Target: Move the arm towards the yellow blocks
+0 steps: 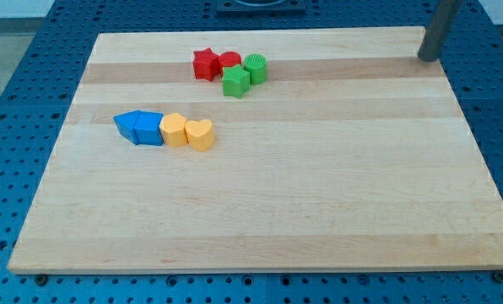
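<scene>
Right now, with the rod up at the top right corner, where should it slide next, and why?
Probably slide my tip down-left across the bare board toward the two yellow blocks. They sit far off at the view's left, beside the blue blocks.

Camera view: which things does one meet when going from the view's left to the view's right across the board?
Two blue blocks → yellow block → yellow heart-shaped block → red star block → red round block, green star block → green round block → my tip, far from the blocks.

One camera view looks down at a slant from the near edge of the wooden table (319,194), taking in nearly the whole top
</scene>
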